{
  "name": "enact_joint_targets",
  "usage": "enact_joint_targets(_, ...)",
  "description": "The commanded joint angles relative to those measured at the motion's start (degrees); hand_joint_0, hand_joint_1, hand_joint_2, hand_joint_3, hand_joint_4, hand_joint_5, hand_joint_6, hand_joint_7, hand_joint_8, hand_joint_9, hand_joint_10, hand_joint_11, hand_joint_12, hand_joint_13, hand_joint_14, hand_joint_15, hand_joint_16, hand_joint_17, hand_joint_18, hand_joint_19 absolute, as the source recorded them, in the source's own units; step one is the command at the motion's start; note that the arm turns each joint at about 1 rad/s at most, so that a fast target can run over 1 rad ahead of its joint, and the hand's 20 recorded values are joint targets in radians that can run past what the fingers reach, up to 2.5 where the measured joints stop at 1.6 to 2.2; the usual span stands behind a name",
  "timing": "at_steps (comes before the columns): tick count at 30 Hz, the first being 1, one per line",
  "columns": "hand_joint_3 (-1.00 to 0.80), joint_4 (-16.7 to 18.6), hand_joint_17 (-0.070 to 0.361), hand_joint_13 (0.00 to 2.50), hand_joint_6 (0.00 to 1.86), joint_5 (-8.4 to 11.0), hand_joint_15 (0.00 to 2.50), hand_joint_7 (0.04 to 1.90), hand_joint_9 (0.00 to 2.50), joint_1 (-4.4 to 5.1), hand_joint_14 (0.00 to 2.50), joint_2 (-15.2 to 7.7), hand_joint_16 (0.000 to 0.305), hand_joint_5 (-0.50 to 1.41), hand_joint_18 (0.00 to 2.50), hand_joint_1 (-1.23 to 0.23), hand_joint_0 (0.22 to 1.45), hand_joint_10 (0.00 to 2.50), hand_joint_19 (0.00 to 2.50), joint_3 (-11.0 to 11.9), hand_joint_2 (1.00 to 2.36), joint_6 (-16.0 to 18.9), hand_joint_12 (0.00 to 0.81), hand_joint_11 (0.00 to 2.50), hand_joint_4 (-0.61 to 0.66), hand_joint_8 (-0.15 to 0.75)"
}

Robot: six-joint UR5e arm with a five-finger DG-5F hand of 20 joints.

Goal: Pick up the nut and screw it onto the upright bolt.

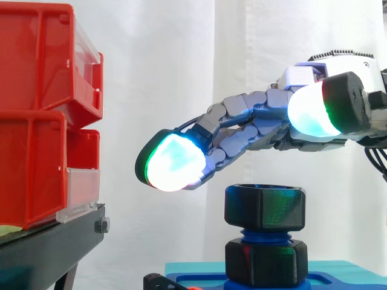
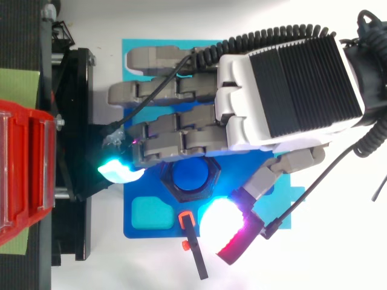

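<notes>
A black hex nut [image 1: 264, 207] sits on top of the upright blue bolt [image 2: 189, 175], with a short strip of blue thread [image 1: 264, 232] showing below it. Under the thread sits a second black hex piece [image 1: 266, 261] on the blue base plate [image 2: 145, 214]. My hand [image 1: 248, 124] hovers just above the nut, apart from it by a small gap, and is open. Its fingers reach out straight to the left, one fingertip [image 1: 172, 162] glowing cyan-white. The thumb pad [image 2: 222, 222] glows white beside the bolt. In the top view the hand [image 2: 284, 84] covers part of the nut.
Red bins [image 1: 36, 121] are stacked on a black stand [image 1: 48, 248] at the left, close to the outstretched fingertip. A small black and orange tool [image 2: 192, 241] lies at the front edge of the blue plate. A white curtain hangs behind.
</notes>
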Motion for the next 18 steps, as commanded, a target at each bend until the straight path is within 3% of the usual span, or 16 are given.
enact_joint_targets(1,-0.5,0.2,0.06,0.0,0.5,-0.12,0.0,0.72,0.24,-0.25,0.0,0.0,0.027,-0.14,0.0,-0.18,0.49,0.0,0.0,-0.1,1.0,-0.1,0.228,0.0,0.24,0.18)
enact_joint_targets(9,-0.5,0.0,0.032,0.06,0.5,0.06,0.0,0.91,0.42,-0.25,0.0,0.0,0.014,-0.08,0.0,-0.23,0.51,0.0,0.0,-0.1,1.0,-0.7,0.161,0.0,0.31,0.211)
enact_joint_targets(18,-0.5,-0.3,0.027,0.17,0.5,-0.12,0.0,1.07,0.59,-0.16,0.0,0.0,0.012,-0.04,0.0,-0.24,0.52,0.0,0.0,-0.1,1.0,-0.8,0.149,0.0,0.3,0.239)
